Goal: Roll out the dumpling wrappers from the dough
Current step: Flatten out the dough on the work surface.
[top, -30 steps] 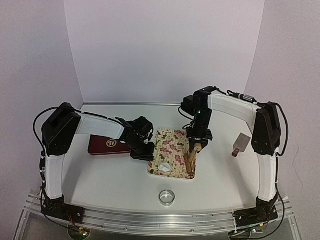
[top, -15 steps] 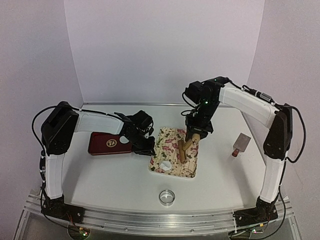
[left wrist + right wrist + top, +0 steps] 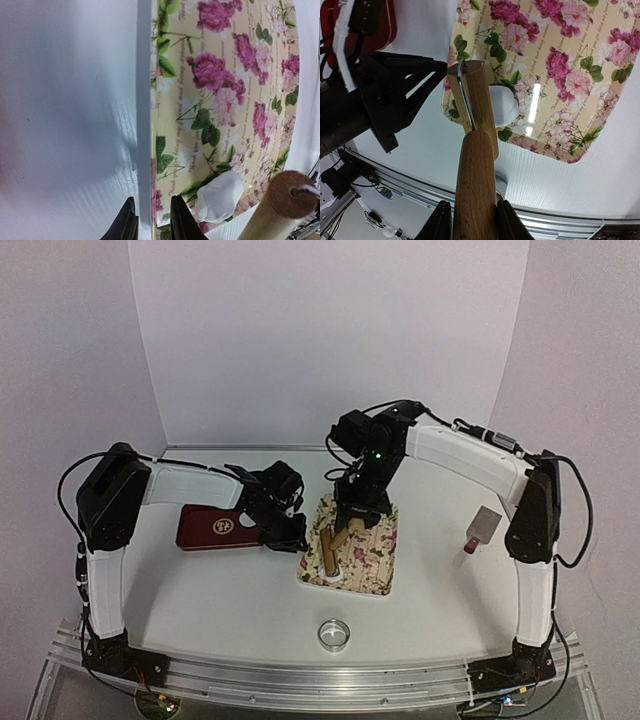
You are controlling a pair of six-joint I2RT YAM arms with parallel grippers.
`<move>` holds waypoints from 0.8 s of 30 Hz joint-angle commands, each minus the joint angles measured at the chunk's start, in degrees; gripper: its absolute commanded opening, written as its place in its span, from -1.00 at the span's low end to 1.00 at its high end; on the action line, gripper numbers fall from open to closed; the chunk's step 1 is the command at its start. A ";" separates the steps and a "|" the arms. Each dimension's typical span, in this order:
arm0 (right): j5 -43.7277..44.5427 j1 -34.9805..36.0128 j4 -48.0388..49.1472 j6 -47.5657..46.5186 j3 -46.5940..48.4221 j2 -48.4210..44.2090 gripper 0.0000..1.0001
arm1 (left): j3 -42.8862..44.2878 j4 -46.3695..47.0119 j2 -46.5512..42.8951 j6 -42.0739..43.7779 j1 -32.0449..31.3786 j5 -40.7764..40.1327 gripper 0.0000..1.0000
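The dough (image 3: 220, 197) is a small white lump in the near left corner of the floral tray (image 3: 368, 545); it also shows in the right wrist view (image 3: 506, 106). My right gripper (image 3: 357, 508) (image 3: 472, 220) is shut on the handle of a wooden rolling pin (image 3: 333, 543) (image 3: 475, 150), whose roller end lies tilted beside and partly over the dough. My left gripper (image 3: 297, 543) (image 3: 152, 222) is shut on the tray's left rim (image 3: 148, 150), one finger inside and one outside. One dumpling wrapper is in view on the dark red case, partly hidden by the left arm.
A shiny metal ring cutter (image 3: 334, 633) sits on the table in front of the tray. A dark red case (image 3: 213, 529) lies left of the tray, under the left arm. A scraper with a red handle (image 3: 481, 528) lies at the right.
My right gripper has carried the rolling pin leftward across the tray, from its right side to the dough at the near left corner. The left gripper has stayed at the tray's rim.
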 commanded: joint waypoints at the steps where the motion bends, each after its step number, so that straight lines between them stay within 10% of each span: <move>1: 1.60 0.34 1.14 0.85 1.28 1.90 -1.00 | -1.08 -1.28 -1.99 -0.72 0.14 -1.01 -0.59; 24: 3.61 0.38 2.60 0.11 -3.19 7.25 -1.00 | -2.18 0.38 0.64 -0.08 0.04 0.65 -1.00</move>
